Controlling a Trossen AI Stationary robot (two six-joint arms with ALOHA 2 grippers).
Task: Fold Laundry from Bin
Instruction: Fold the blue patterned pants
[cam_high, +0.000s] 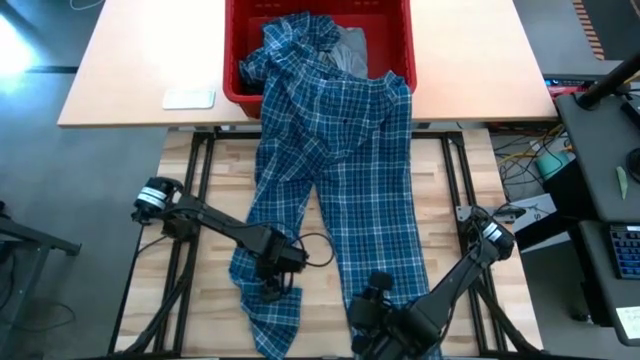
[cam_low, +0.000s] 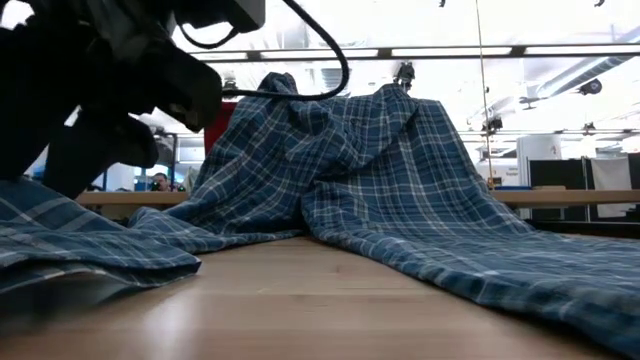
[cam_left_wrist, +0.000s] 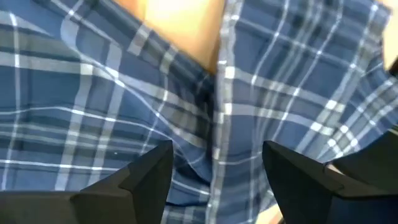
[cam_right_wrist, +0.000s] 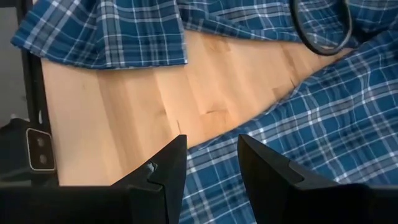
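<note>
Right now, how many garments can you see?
2: a pair of plaid trousers trailing from the red bin across the table, a grey one inside. More may be hidden underneath.

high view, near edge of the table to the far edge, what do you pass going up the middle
right claw at the near edge → plaid trousers spread over the wooden table → red bin with the trousers' top still draped in it, grey garment beside it

Soft woven plaid cloth trousers (cam_high: 340, 170), matt and creased; smooth glossy red plastic bin (cam_high: 236, 60) at twelve o'clock; pale, satin-finished wooden table (cam_high: 330, 275)
</note>
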